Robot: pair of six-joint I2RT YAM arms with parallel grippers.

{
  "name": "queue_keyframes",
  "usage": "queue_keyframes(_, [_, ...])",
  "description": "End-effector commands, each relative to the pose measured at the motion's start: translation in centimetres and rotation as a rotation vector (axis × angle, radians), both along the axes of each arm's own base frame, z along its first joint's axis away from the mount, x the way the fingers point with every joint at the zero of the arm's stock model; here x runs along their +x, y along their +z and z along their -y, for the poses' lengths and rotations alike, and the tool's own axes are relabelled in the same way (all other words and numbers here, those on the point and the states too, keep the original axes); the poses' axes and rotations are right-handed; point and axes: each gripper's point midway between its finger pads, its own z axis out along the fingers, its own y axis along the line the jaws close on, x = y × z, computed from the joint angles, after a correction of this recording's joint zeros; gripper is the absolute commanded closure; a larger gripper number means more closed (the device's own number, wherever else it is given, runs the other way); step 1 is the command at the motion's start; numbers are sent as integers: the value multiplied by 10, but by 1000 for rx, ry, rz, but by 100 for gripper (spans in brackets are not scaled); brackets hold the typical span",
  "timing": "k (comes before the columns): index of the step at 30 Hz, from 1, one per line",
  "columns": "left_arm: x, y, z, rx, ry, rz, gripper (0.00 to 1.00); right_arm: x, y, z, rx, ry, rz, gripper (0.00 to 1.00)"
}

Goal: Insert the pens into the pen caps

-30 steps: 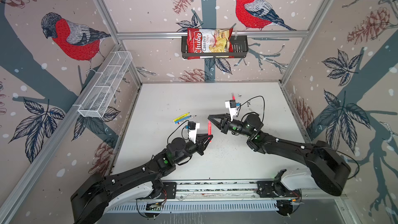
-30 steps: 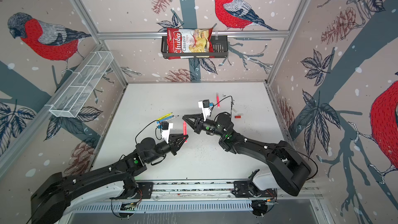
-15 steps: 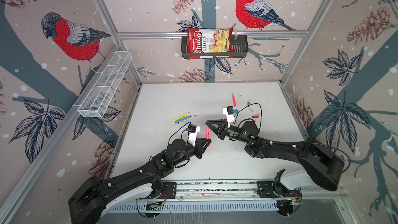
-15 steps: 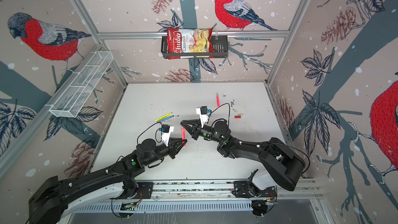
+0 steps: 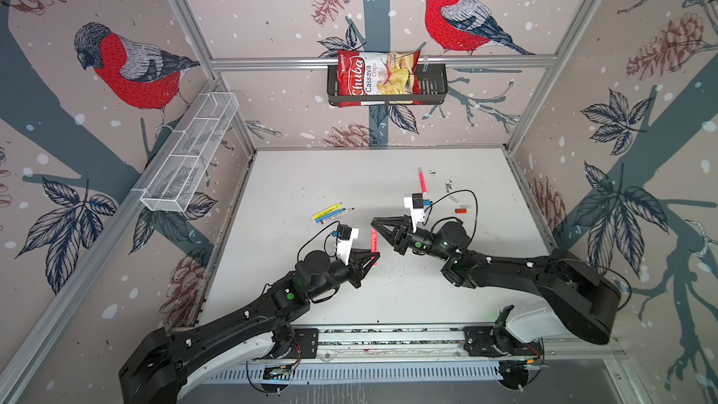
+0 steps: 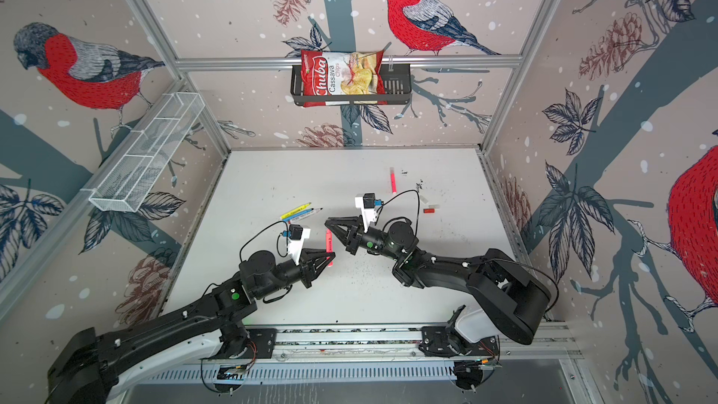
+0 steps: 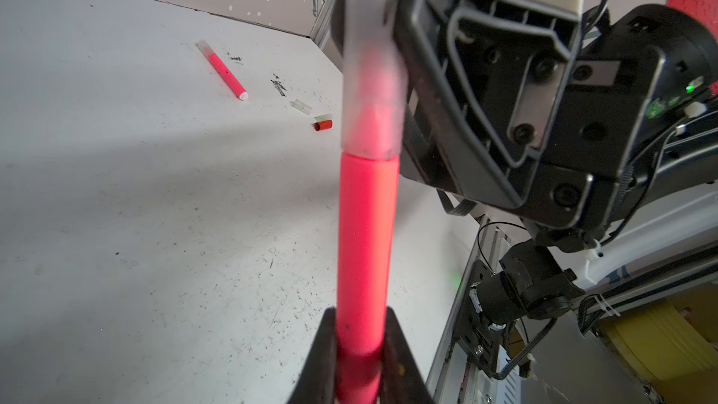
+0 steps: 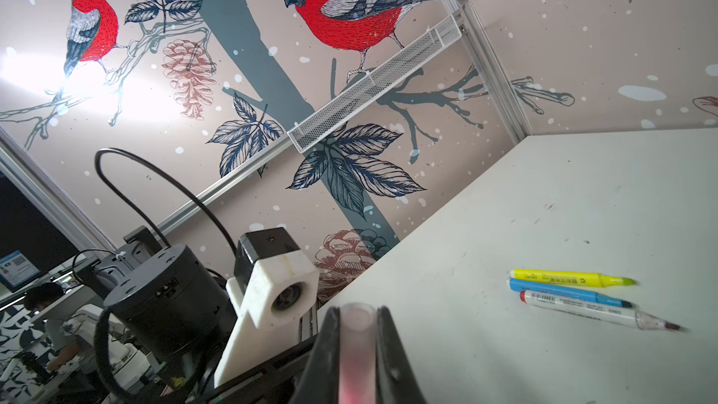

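Pink pen clamped in left gripper; clear cap pinched in right gripper, set over tip, in line with pen's axis.

You have three pens side by side left of centre, a lone pen farther back, loose caps right of it.

Chips bag in a black wall basket; white mesh shelf on side wall
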Motion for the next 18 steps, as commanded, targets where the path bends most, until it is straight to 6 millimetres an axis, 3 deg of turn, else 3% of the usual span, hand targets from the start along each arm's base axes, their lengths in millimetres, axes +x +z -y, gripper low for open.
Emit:
queue_keyframes(1, [16, 105, -19, -322, 112, 235, 100, -43, -60, -7, -197, 234, -125, 98])
queue_keyframes(12, [15, 114, -23, -341, 96, 251, 100, -63, -59, -13, -203, 335, -94, 97])
queue_keyframes(18, [24, 115, -40, -346, 199, 243, 100, -49, -78, -22, -346, 224, -93, 98])
